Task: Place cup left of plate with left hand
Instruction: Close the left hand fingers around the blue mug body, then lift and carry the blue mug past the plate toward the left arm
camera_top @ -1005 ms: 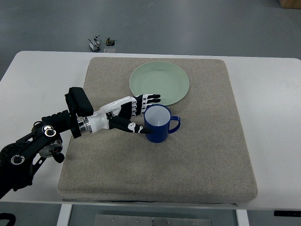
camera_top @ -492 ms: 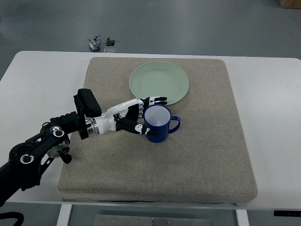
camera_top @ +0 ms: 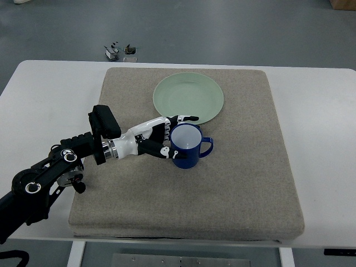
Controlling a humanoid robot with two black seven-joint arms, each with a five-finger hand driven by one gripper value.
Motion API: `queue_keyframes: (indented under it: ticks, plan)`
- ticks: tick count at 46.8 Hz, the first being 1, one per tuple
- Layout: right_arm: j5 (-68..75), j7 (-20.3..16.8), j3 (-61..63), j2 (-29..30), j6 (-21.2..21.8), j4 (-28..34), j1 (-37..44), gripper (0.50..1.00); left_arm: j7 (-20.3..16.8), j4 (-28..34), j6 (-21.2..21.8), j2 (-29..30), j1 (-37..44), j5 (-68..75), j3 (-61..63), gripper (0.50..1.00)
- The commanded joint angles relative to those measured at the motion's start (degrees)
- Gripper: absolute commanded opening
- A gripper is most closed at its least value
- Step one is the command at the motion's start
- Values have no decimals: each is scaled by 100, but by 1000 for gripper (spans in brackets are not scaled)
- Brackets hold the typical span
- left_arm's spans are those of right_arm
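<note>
A blue cup (camera_top: pixel 187 146) with a white inside stands upright on the grey mat (camera_top: pixel 233 183), its handle pointing right. It sits just below the pale green plate (camera_top: pixel 188 98). My left hand (camera_top: pixel 172 138) reaches in from the left and is at the cup's left side, fingers spread along the cup's far rim and thumb at its near wall. The fingers touch or nearly touch the cup but are not closed round it.
The mat lies on a white table (camera_top: pixel 50 94). Small metal clips (camera_top: pixel 118 51) lie on the floor beyond the table's far edge. The mat left of the plate is bare.
My left arm has moved right toward the cup, mostly in the first half second. The hand now sits against the cup's left side. The cup has not moved.
</note>
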Motion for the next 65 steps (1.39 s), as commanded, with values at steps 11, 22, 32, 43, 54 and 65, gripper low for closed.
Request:
queue_keyframes:
  ticks: [11, 22, 32, 43, 54, 65]
  plan:
    - [0, 7, 0, 0, 0, 0, 0, 934, 0, -35, 0, 8, -6, 40, -5, 780]
    - [0, 7, 0, 0, 0, 0, 0, 934, -9, -44, 0, 16, -24, 31, -14, 677]
    - [0, -2, 0, 0, 0, 0, 0, 934, -9, -70, 0, 34, -32, -13, -58, 551]
    - [0, -2, 0, 0, 0, 0, 0, 934, -18, -176, 116, 96, -182, -92, -277, 500]
    - [0, -2, 0, 0, 0, 0, 0, 934, -79, -176, 494, 359, -191, -118, -1024, 500]
    - [0, -2, 0, 0, 0, 0, 0, 934, -115, 43, 1029, 711, -182, -382, -1191, 500]
